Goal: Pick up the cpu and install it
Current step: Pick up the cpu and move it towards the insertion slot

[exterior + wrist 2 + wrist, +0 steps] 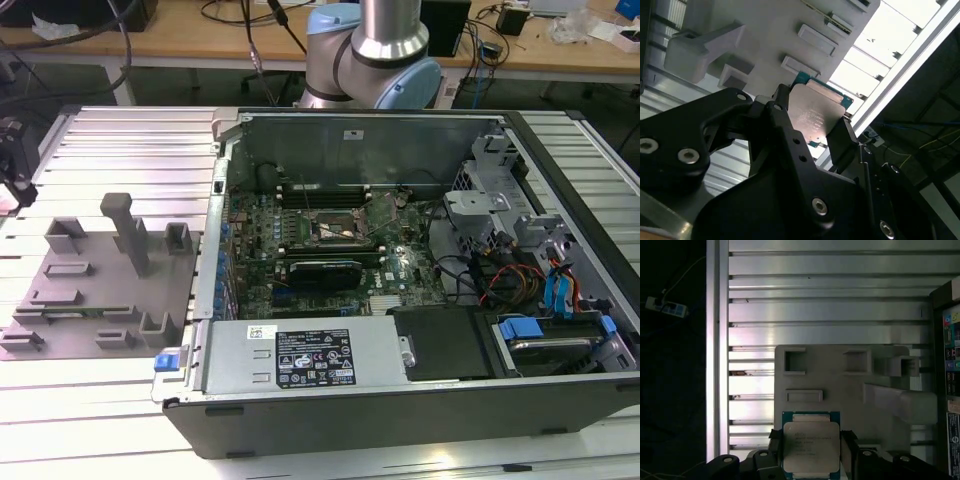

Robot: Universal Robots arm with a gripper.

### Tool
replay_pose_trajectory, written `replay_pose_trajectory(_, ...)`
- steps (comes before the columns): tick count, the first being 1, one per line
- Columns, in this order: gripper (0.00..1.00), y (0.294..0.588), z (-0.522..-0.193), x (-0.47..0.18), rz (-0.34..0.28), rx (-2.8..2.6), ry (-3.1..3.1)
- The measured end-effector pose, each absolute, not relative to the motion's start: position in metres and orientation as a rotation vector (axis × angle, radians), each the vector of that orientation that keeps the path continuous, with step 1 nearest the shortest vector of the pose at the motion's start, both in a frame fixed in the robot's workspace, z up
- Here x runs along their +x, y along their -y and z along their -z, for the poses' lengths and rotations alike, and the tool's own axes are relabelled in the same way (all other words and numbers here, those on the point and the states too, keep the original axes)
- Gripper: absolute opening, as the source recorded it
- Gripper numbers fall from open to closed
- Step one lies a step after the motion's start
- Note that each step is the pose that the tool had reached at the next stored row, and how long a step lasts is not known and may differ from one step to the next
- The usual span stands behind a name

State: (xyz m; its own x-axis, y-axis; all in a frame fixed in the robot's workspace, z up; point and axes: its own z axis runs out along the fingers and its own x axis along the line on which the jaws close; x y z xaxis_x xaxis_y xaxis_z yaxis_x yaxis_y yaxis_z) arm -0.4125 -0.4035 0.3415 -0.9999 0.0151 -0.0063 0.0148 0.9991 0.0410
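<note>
Ribbed metal table (830, 310), grey fixture plate (840, 385), cpu (811, 444) gripped by its edges in tool (812, 452)

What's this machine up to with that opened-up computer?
A robot arm is working on fitting a processor chip into the open computer. At this moment its fingers are closed on either side of the cpu, over at the grey fixture plate that lies beside the computer. The chip has not yet reached the motherboard.
</note>
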Motion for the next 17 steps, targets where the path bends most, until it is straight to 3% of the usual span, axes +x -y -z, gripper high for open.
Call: replay_pose_trajectory(17, 0.55, 0.401, -0.385, -0.412, -0.064, 0.023, -3.134)
